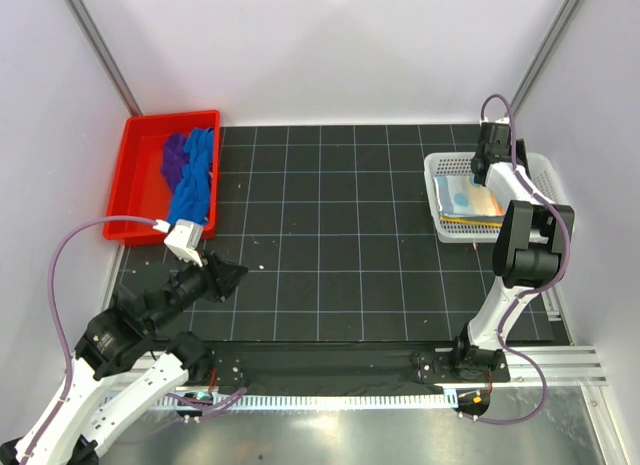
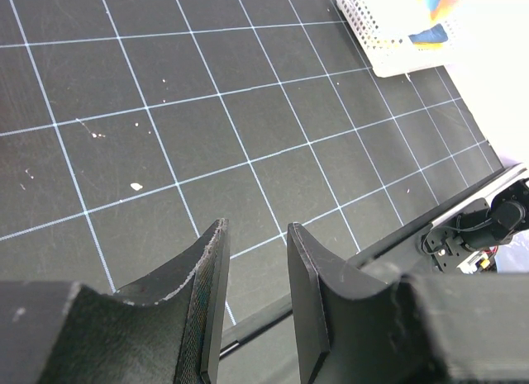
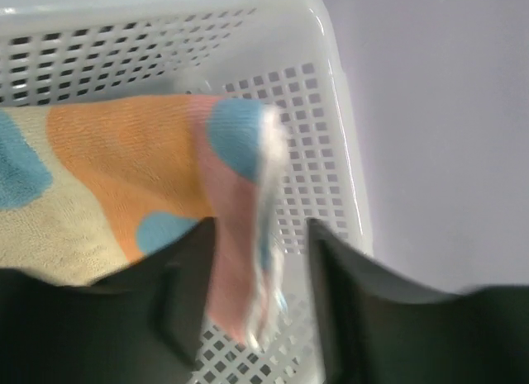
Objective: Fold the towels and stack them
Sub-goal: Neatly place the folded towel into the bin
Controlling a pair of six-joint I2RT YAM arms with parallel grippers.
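Observation:
The royal blue towel and the deep purple towel lie crumpled in the red tray at the back left. The patterned yellow-orange towel lies folded in the white mesh basket at the right; it also shows in the right wrist view. My right gripper hangs over the basket's back part. In its wrist view the right gripper is open, with the towel's blurred edge between its fingers. My left gripper is open and empty above the mat at the near left, as its wrist view shows.
A black gridded mat covers the table. The basket with the towel shows at the top right of the left wrist view. Pale walls close in the left, back and right sides. A metal rail runs along the near edge.

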